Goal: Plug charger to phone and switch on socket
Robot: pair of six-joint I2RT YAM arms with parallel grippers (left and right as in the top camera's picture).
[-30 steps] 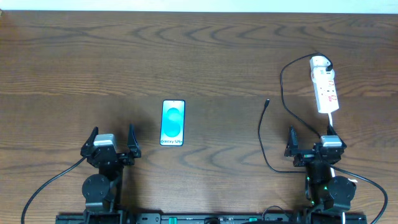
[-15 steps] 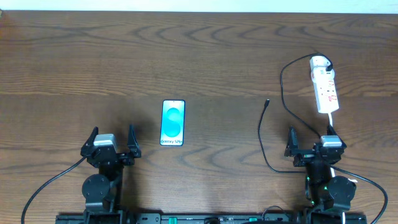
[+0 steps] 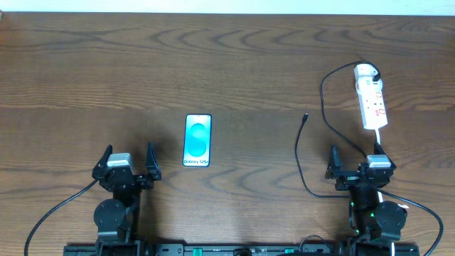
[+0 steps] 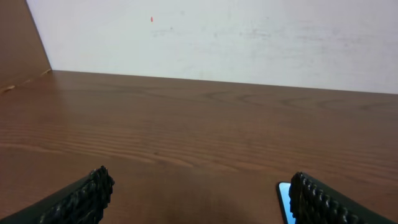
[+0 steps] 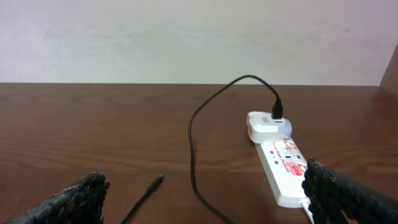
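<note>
**A:** Where does your phone [image 3: 197, 140] lie?
**B:** Flat on the table [image 3: 234, 64], screen up, just right of your left claw [image 3: 129, 151], which gapes wide on nothing.
**A:** And the charger [image 3: 296, 151]?
**B:** Its loose tip lies between the phone and the power strip [image 3: 371, 98], touching neither. Your right claw [image 3: 355, 151] stands wide open too, empty, near the strip.

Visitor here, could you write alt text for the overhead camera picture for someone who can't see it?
A phone lies screen up on a wooden table, apart from the loose tip of a black charger cable that runs to a white power strip on the right. Near the bottom edge, the left gripper and right gripper sit open, holding nothing.
</note>
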